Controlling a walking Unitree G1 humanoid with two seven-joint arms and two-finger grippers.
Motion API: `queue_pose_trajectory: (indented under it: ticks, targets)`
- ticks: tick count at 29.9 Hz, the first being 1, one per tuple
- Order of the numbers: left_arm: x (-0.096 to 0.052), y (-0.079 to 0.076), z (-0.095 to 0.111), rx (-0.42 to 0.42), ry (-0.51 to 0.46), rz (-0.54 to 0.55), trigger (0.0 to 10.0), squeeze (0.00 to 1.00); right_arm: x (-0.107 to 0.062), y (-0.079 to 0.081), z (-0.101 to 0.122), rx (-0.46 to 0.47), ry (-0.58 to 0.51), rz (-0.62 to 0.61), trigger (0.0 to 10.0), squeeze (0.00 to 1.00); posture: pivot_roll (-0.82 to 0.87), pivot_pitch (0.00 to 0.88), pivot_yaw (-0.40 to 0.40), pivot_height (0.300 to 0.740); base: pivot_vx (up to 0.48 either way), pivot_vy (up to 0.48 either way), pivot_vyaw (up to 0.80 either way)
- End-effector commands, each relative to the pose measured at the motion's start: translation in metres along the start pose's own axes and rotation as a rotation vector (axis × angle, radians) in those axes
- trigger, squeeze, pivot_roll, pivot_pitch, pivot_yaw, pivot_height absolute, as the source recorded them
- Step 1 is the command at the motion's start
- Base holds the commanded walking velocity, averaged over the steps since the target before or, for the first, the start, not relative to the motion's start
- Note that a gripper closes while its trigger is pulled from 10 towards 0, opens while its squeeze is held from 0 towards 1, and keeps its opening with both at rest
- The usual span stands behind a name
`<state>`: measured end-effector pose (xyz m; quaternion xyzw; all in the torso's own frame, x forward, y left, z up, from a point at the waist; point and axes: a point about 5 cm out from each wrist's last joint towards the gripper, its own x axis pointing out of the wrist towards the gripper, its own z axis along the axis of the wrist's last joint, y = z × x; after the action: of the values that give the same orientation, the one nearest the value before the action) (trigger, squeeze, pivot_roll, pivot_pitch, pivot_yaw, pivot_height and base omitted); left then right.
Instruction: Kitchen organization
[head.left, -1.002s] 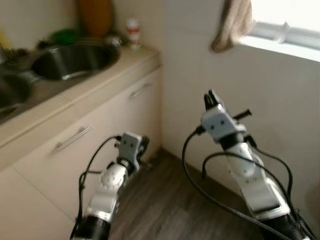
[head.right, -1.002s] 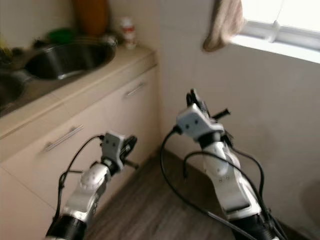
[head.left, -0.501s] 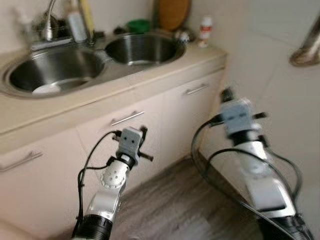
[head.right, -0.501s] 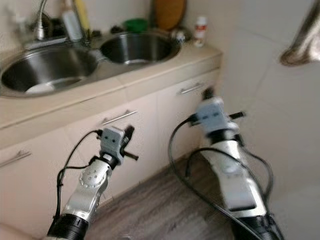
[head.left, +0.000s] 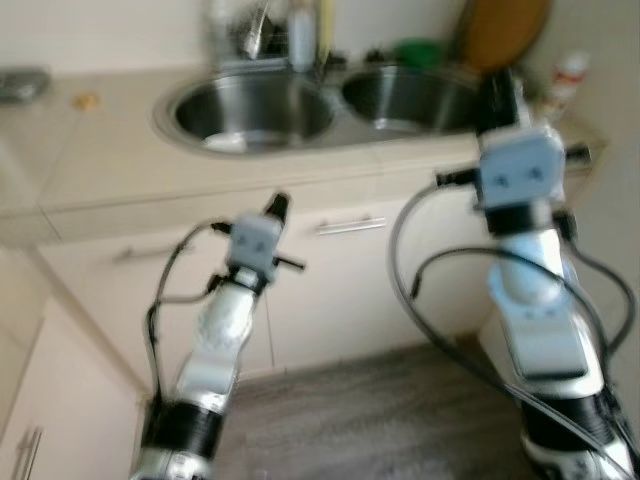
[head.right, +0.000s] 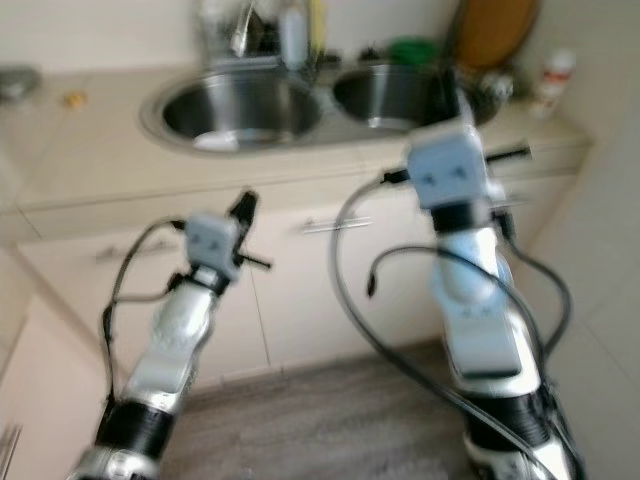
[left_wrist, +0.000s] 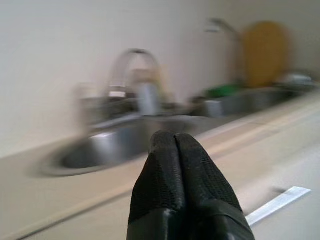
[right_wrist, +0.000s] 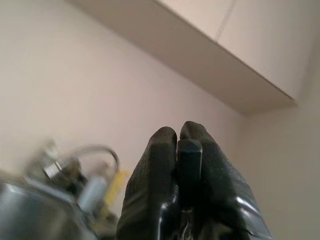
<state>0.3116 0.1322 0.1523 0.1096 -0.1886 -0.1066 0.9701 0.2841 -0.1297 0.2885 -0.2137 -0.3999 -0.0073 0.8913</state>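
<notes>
A steel double sink (head.left: 250, 105) is set in the beige counter (head.left: 90, 160) ahead of me, with a tap (head.left: 256, 32) behind it. A small white item (head.left: 225, 143) lies in the left basin. My left gripper (head.left: 280, 203) is held up in front of the cabinet doors, just below the counter edge, fingers shut with nothing in them (left_wrist: 175, 145). My right gripper (head.left: 498, 88) is raised higher, before the right basin (head.left: 410, 95), shut on a small dark object. The picture is blurred.
Behind the right basin stand an orange board (head.left: 505, 30), a green object (head.left: 420, 50) and a small white bottle (head.left: 567, 80). A cabinet handle (head.left: 350, 225) shows under the counter. A small orange bit (head.left: 85, 100) lies on the counter at left. Wood floor (head.left: 380, 420) lies below.
The whole view has swung leftward from the window corner, so the sink now sits in the middle. Both grippers stay shut and are raised higher than before.
</notes>
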Motion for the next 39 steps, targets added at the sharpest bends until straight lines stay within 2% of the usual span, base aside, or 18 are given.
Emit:
queue_pose_trajectory:
  ticks: [1,5,20,28,34,39]
  targets:
    - [0.004,-0.008,0.007,-0.004,-0.04,-0.023,10.0,0.0,0.007,-0.012,0.007,0.035,-0.041,-0.057,10.0,0.0,0.07,0.0,-0.035,0.74,0.334,0.0,0.8]
    - [0.007,-0.009,0.008,-0.005,-0.049,-0.023,10.0,0.0,0.014,-0.017,0.001,0.211,0.013,-0.13,10.0,0.0,0.08,0.0,-0.035,0.74,0.334,0.0,0.0]
    - [0.006,-0.011,0.006,-0.003,-0.049,-0.027,10.0,0.0,0.019,-0.024,0.002,0.189,-0.019,-0.15,10.0,0.0,0.08,0.0,-0.033,0.74,0.34,0.0,0.0]
    - [0.005,-0.013,0.005,-0.004,-0.05,-0.032,10.0,0.0,0.028,-0.029,0.005,0.197,-0.043,-0.152,10.0,0.0,0.08,0.0,-0.035,0.74,0.341,0.0,0.0]
    - [0.006,-0.014,0.006,-0.004,-0.056,-0.03,10.0,0.0,0.034,-0.025,0.006,0.193,-0.041,-0.137,10.0,0.0,0.09,0.0,-0.04,0.74,0.341,0.0,0.72]
    - [0.005,-0.014,0.006,-0.003,-0.054,-0.028,10.0,0.0,0.036,-0.028,0.006,0.228,-0.056,-0.16,10.0,0.0,0.09,0.0,-0.042,0.74,0.326,0.0,0.64]
